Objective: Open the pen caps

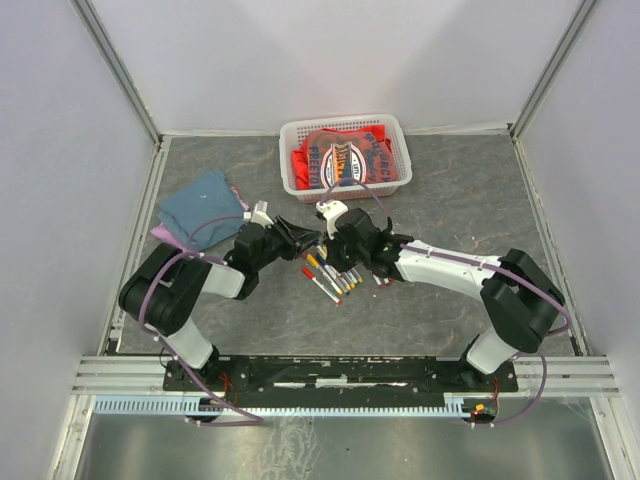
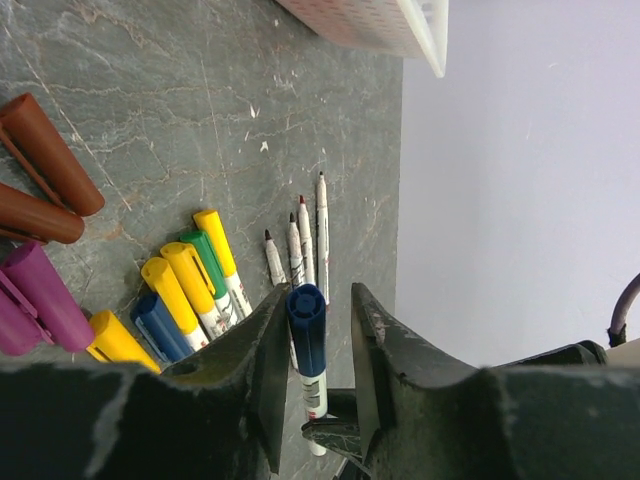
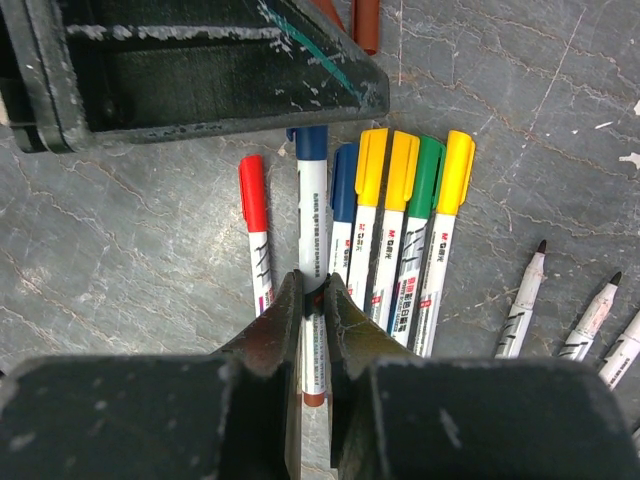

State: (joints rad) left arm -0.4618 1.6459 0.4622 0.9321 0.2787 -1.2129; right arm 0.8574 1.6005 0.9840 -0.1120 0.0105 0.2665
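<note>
My right gripper (image 3: pixel 313 282) is shut on the white barrel of a pen (image 3: pixel 312 230) with a blue cap (image 3: pixel 311 145), held above the table. My left gripper (image 2: pixel 318 300) stands around that blue cap (image 2: pixel 306 325): one finger touches it and a gap shows on the other side. From above, both grippers (image 1: pixel 305 241) (image 1: pixel 340 243) meet at mid-table. Below lie capped pens (image 3: pixel 400 210) in red, blue, yellow and green. Uncapped pens (image 2: pixel 300 240) lie beside them. Loose brown caps (image 2: pixel 50 155) and purple caps (image 2: pixel 45 295) rest to the left.
A white basket (image 1: pixel 340 122) with red cloth stands at the back centre. A blue-grey cloth (image 1: pixel 203 205) lies at the left, near the left arm. Grey walls close in the table on three sides.
</note>
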